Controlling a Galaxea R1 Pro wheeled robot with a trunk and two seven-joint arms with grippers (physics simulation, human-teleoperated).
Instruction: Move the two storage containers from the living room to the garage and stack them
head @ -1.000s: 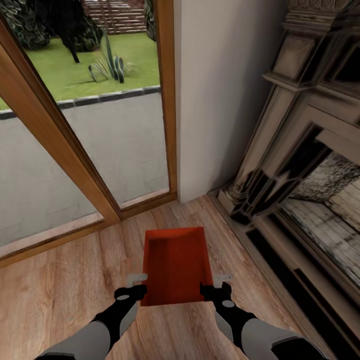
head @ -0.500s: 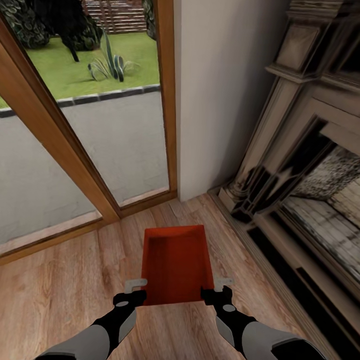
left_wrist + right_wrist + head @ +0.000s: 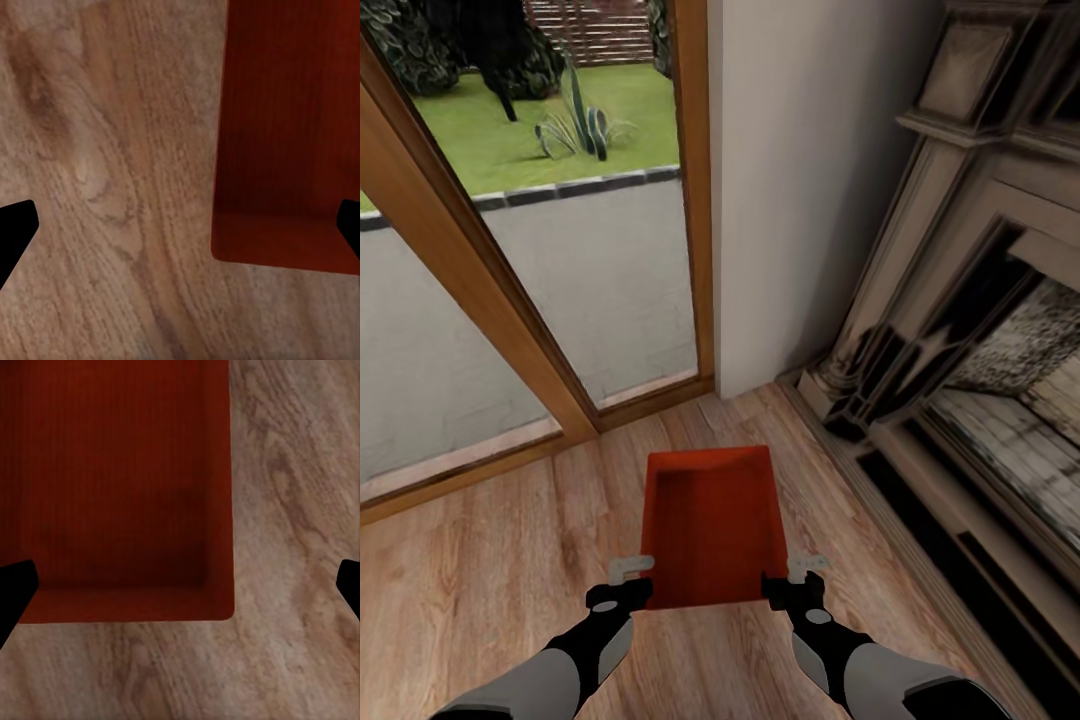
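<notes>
One storage container (image 3: 710, 525) is before me, an orange-red rectangular bin with thin plain walls, open at the top and with nothing inside. It stands upright on the light wood plank floor (image 3: 480, 590) of the living room, near the fireplace (image 3: 970, 330).

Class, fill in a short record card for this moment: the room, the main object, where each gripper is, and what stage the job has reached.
room: living room, light wood plank floor, wood-framed glass doors, stone fireplace
main object: one orange-red rectangular open-top storage container, empty, on the floor
left gripper: open, at the container's near left corner
right gripper: open, at the container's near right corner
stage: container not yet gripped; second container not visible
</notes>
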